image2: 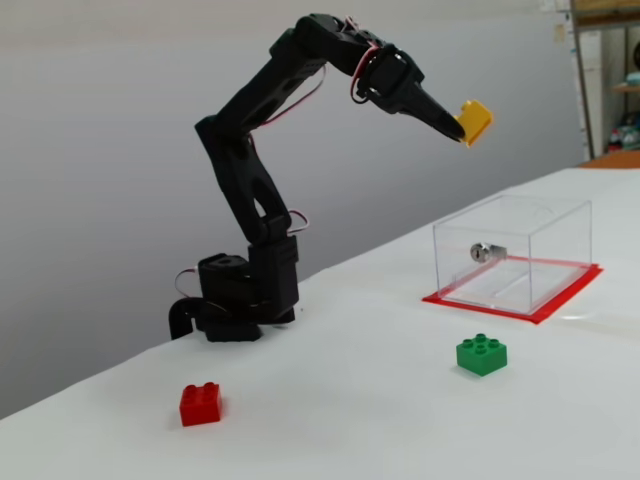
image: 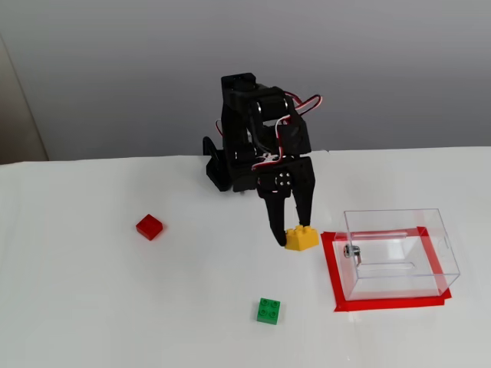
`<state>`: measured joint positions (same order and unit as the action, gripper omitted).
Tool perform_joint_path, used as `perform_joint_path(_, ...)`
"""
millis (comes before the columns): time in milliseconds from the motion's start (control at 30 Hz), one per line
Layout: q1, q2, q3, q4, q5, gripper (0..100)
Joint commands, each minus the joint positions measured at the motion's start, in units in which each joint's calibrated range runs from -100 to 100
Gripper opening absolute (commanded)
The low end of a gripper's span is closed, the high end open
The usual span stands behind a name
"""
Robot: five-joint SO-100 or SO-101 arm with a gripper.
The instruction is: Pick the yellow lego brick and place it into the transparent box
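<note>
My black gripper [image: 292, 233] is shut on the yellow lego brick [image: 301, 238] and holds it tilted, high above the table; a fixed view from the side shows the brick [image2: 474, 120] at the fingertips of the gripper [image2: 460, 127], above and left of the box. The transparent box [image: 397, 253] stands open-topped on a red-bordered mat, with a small metal fitting [image: 350, 251] on its left wall. It also shows in the side view [image2: 512, 255], right of the arm.
A green four-stud brick [image: 268, 310] lies on the white table in front of the arm, also in the side view [image2: 481, 354]. A red brick [image: 149, 226] lies to the left, also in the side view [image2: 201, 403]. The arm's base [image2: 240, 295] stands at the back.
</note>
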<state>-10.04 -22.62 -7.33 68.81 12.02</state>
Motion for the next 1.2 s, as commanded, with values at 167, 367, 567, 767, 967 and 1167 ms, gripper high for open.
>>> perform_joint_path(167, -11.8, -3.0, -0.5, -0.3, 0.1, 13)
perform_joint_path(367, -20.1, -2.0, -0.7, -0.5, 0.1, 13)
perform_joint_path(567, -27.0, 0.0, -0.3, -0.7, 0.1, 13)
perform_joint_path(767, -32.5, 4.6, -0.9, -2.5, 0.1, 13)
perform_joint_path(967, -36.5, 8.7, -0.9, -9.0, 0.1, 13)
perform_joint_path(1167, -39.4, 11.2, -0.9, -12.8, 0.1, 13)
